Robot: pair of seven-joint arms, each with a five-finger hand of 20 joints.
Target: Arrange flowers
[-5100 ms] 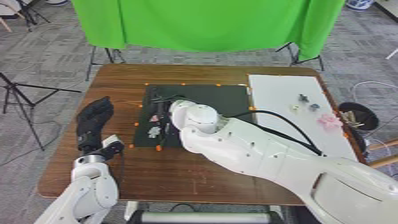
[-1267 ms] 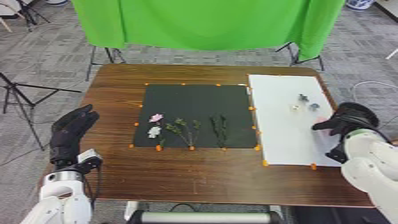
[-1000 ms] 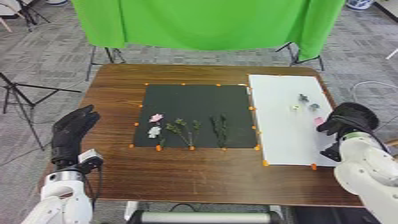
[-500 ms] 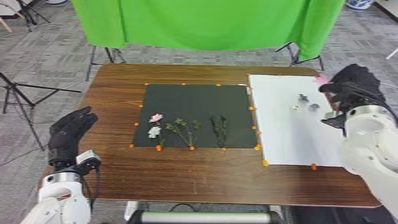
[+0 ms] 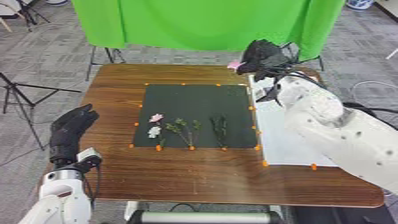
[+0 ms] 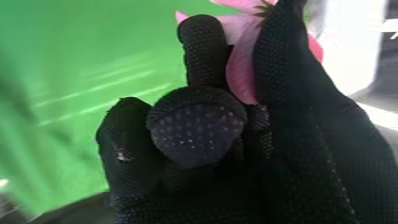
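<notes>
My right hand [image 5: 264, 56] is above the back edge of the table in the head view, shut on a pink flower [image 5: 235, 65]. In the right wrist view the pink petals [image 6: 240, 70] stand between fingers of the black-gloved right hand [image 6: 200, 125]. My left hand [image 5: 69, 131] is over the table's left side, fingers curled, holding nothing. On the dark mat [image 5: 191, 95] lie a small pink flower [image 5: 156, 118], a white flower [image 5: 154, 132], leafy green sprigs [image 5: 187, 132] and dark green stems [image 5: 219, 131] side by side.
A white board [image 5: 298, 145] covers the table's right side, partly under my right arm. Small orange markers [image 5: 265, 163] line the mat and board. A green cloth [image 5: 204, 25] hangs behind the table [image 5: 191, 175].
My right hand has lifted from the right edge of the white board and swung back and leftward, carrying the pink flower. My left hand has barely moved.
</notes>
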